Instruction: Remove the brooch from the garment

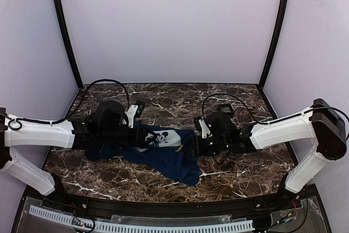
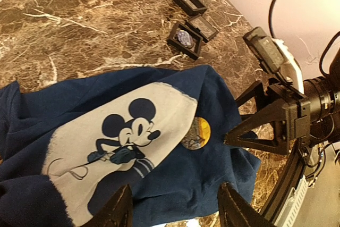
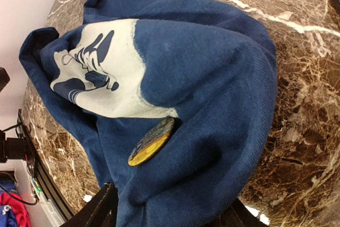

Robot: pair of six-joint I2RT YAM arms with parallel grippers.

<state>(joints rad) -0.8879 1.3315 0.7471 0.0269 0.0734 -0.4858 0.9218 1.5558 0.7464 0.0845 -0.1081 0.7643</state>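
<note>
**Two open grippers over one shirt**

Top: shirt (image 1: 158, 151) lies at the middle of the table (image 1: 245, 173), between both arms.
Left wrist: left gripper (image 2: 175, 211), jaws apart, above the print (image 2: 106, 131); round yellow brooch (image 2: 196, 133) sits on the cloth beside it.
Right wrist: right gripper (image 3: 167, 213), jaws apart, over cloth near the brooch.

Brown marble tabletop (image 1: 163, 181) with white veins spreading across the scene, small black square trays (image 2: 203, 27) sitting clustered on it, two touching, a third lying just beyond, pale walls (image 1: 169, 25) standing behind, black corner poles (image 1: 64, 31) rising at the sides.
</note>
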